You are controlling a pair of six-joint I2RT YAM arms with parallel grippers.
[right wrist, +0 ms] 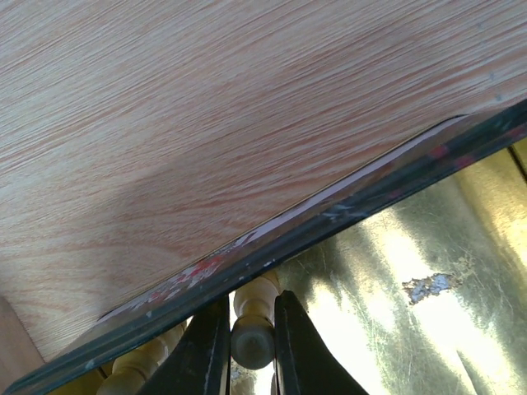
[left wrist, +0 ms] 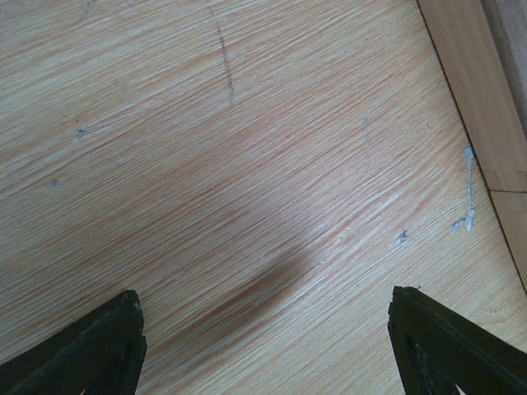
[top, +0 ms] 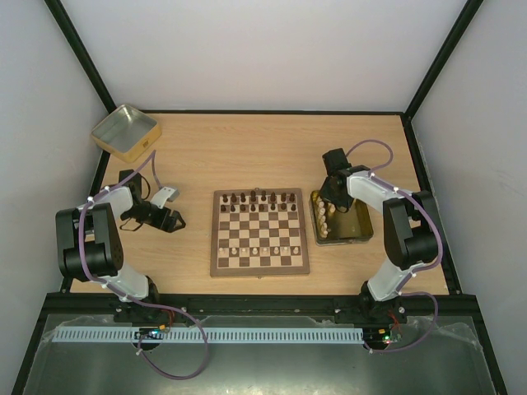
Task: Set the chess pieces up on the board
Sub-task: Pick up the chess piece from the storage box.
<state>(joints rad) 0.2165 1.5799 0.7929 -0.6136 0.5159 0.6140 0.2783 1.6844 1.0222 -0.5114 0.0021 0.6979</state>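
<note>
The board (top: 216, 240) lies mid-table, with dark chessmen (top: 262, 198) along its far rows and cream chess pieces (top: 260, 248) along its near rows. To its right, a gold tin (top: 360, 228) holds more cream pieces (top: 323, 216). My right gripper (top: 330, 202) reaches down into this tin. In the right wrist view the right gripper (right wrist: 251, 306) is shut on one cream chess piece (right wrist: 255, 298) lying just inside the tin's dark rim (right wrist: 329, 218). My left gripper (top: 174, 220) is left of the board; in the left wrist view the left gripper (left wrist: 265, 300) stands open over bare table, with nothing between its fingers.
A second gold tin (top: 125, 132) sits at the back left corner. More cream pieces (right wrist: 140, 362) lie against the rim beside the held one. The board's edge shows in the left wrist view. Dark frame posts and white walls enclose the table.
</note>
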